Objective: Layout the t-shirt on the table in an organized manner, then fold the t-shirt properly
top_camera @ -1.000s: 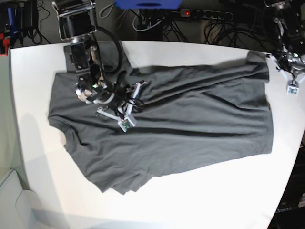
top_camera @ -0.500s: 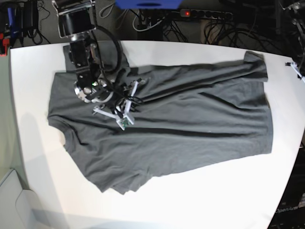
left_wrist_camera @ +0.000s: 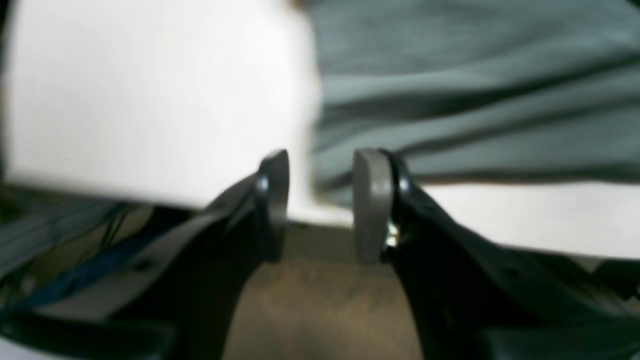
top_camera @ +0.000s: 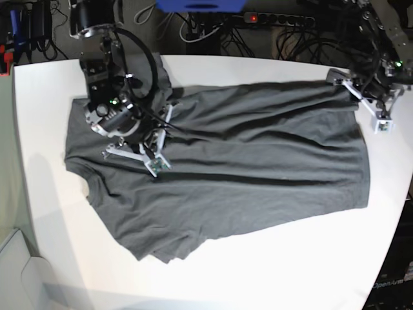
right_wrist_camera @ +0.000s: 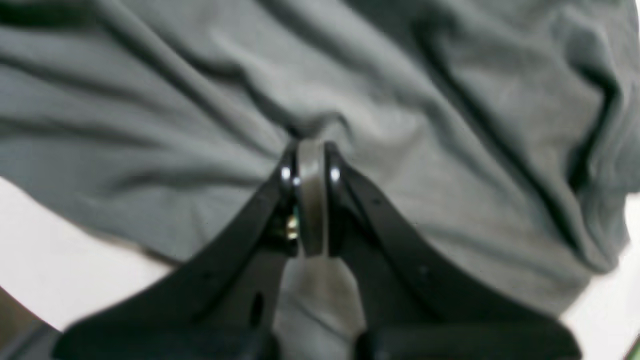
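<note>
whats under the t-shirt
The white table shows all around the t-shirt, which lies spread on it. Anything else beneath the cloth is covered and cannot be seen.

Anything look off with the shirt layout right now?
The t-shirt lies skewed across the table, with long wrinkles and its lower left edge bunched. The right end effector is closed above the cloth; the left end effector is open at the top corner.

White table (top_camera: pixel 271 271) under a rumpled dark grey t-shirt (top_camera: pixel 258 174), spread nearly flat.
</note>
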Motion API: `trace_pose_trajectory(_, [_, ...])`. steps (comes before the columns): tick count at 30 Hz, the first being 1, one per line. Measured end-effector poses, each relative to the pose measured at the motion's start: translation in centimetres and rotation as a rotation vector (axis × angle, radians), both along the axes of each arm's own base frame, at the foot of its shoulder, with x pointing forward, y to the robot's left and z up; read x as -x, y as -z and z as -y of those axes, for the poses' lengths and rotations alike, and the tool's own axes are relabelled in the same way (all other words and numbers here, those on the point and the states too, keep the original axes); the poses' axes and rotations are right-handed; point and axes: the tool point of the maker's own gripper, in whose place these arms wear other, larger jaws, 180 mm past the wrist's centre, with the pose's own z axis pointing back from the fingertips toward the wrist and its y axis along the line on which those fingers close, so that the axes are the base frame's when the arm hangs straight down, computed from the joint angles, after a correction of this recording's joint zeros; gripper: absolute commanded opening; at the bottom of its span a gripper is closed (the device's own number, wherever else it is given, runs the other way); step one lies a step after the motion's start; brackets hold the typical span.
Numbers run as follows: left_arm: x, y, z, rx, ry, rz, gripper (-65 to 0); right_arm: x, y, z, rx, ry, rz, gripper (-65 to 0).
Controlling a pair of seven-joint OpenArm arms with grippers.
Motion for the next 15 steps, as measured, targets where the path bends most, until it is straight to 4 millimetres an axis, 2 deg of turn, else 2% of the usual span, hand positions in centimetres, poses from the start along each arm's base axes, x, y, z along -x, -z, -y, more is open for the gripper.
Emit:
trace_pose_trajectory(2, [0.1,1.7,2.3,0.037,0.051,-0.043,-43.9,0.0,0.3,0.3,0.001,0.001,0.006,-65.0])
trace_pose_trajectory(6, [0.7,4.5,3.7,0.031,0.083,-0.100,-43.9,1.1,1.4,0.9,0.017,-0.005,-0.027,-65.0])
trace_pose_trajectory(11, [0.6,5.6,3.4,0.010,0.096,-0.108,-43.9,0.7,1.0,1.1,0.015,-0.009,-0.007,-65.0])
trace_pose_trajectory(15, [0.5,5.7,2.2,-0.018,0.118,-0.111,-43.9,0.6,1.7,3.0,0.061,0.003,-0.025,-65.0])
